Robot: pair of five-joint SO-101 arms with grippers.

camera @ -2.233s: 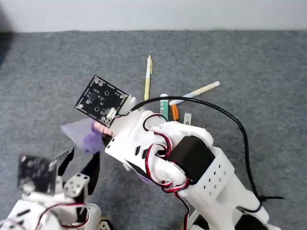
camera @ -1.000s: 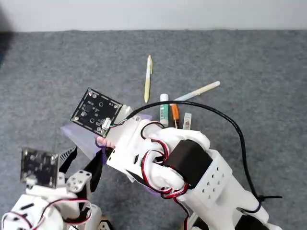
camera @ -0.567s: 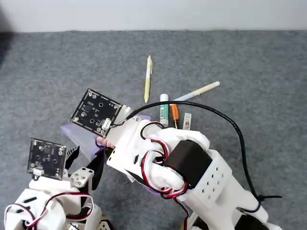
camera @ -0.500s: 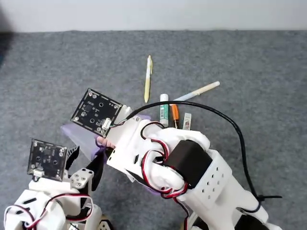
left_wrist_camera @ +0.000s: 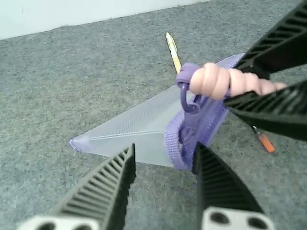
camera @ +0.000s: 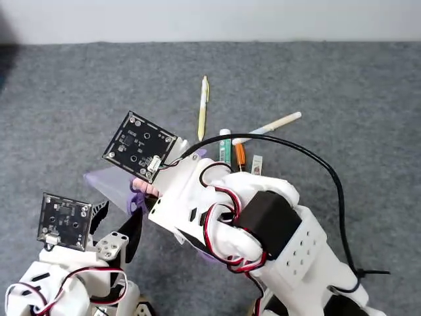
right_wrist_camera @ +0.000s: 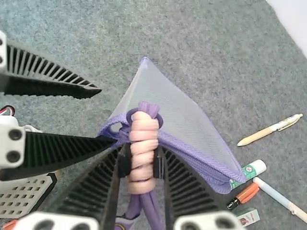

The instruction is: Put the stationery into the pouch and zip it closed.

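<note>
Up at the pouch (right_wrist_camera: 175,112), right gripper (right_wrist_camera: 141,151) pinches its pink pull (right_wrist_camera: 142,129) — left gripper (left_wrist_camera: 164,148) gapes just beside.

one purple pouch (camera: 108,184), two pens (camera: 203,107) (camera: 276,123), one green-and-white tube (camera: 225,148), one orange marker (camera: 239,155), one small box (camera: 256,164).

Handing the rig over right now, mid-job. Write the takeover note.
Right gripper: shut on the pink twisted zip pull of the purple mesh pouch, that end raised.
Left gripper: open, at the pouch's purple strap.
Yellow pen, cream pen, green-and-white tube, orange marker, small box: on the grey carpet beyond the pouch.
Done: nothing visibly packed. Left: load everything, zip shut.
</note>
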